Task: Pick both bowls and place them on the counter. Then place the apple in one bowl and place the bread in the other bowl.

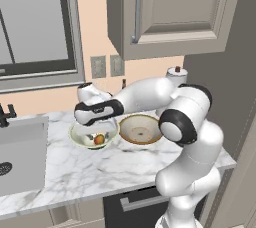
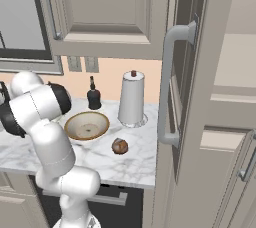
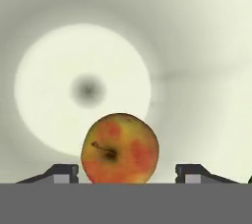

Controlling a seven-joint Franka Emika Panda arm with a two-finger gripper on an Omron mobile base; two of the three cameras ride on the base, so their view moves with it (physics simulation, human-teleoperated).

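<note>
Red-orange apple (image 3: 119, 148) with a yellowish patch lies between the hand's (image 3: 127, 173) spread fingertips (image 3: 64, 173), clear gaps either side, nothing gripped. Beneath it sits the pale cream-green bowl (image 1: 79, 137) on the white marble counter (image 1: 75, 172), the tan brown-rimmed bowl (image 1: 141, 128) just beside.

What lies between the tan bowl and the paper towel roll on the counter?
The bread: in the right base view it sits on the marble between the tan bowl and the paper towel roll, slightly toward the front.
</note>
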